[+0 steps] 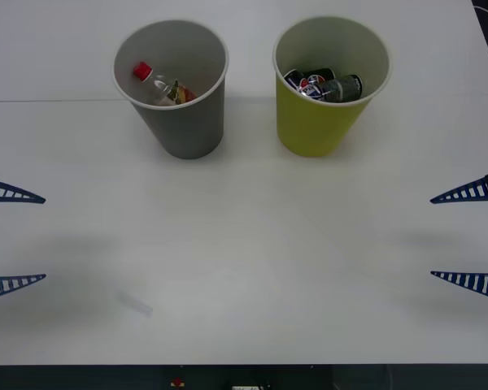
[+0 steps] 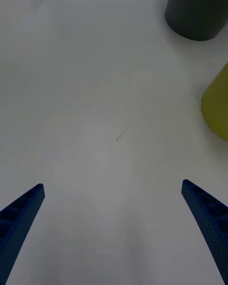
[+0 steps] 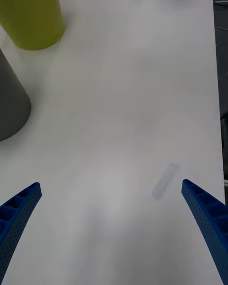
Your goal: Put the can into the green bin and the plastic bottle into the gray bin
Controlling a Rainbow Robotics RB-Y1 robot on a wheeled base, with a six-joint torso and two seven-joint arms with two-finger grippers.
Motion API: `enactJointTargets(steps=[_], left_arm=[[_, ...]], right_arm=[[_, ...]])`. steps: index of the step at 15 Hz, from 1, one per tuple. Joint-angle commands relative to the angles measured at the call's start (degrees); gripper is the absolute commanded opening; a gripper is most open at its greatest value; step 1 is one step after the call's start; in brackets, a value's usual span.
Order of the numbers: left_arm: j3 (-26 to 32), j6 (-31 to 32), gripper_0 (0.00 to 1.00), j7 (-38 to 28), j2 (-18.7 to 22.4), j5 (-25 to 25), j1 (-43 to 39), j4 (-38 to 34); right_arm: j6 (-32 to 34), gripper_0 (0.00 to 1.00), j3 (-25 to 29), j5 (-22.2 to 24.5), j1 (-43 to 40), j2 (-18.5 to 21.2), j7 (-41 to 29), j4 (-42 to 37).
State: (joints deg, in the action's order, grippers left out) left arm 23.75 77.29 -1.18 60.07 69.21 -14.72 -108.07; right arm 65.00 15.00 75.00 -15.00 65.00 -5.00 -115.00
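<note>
White tabletop (image 1: 252, 268) lay bare before us, both bins standing at its far side. We saw the plastic bottle (image 1: 159, 85) inside the gray bin (image 1: 179, 122) and the cans (image 1: 329, 86) inside the green bin (image 1: 313, 126). Our left gripper (image 1: 12, 237) and right gripper (image 1: 470, 237) hovered at the table's edges, fingers spread apart, holding nothing. We judged sorting finished; nothing remained but to rest.

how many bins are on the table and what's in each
2. The gray bin stands on the robot's left and holds the plastic bottle; the green bin stands on its right and holds cans.
</note>
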Motion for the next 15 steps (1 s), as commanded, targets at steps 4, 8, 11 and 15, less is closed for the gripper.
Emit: enactJointTargets(steps=[4, 8, 11, 15], left_arm=[[-0.4, -0.1, 1.0, 1.9, 1.5, 0.7, -0.7, 0.1], [-4.0, -0.1, 1.0, 1.4, 1.6, 0.1, 1.4, 0.1], [-4.9, -0.5, 1.0, 1.1, 1.6, 0.1, 2.3, 0.1], [-4.9, -1.1, 1.0, 1.1, 1.6, 0.1, 2.2, 0.1]], right_arm=[[0.0, 1.0, 0.0, 0.0, 0.0, 0.0, 0.0, 0.0], [0.0, 1.0, 0.0, 0.0, 0.0, 0.0, 0.0, 0.0], [0.0, 1.0, 0.0, 0.0, 0.0, 0.0, 0.0, 0.0], [0.0, 1.0, 0.0, 0.0, 0.0, 0.0, 0.0, 0.0]])
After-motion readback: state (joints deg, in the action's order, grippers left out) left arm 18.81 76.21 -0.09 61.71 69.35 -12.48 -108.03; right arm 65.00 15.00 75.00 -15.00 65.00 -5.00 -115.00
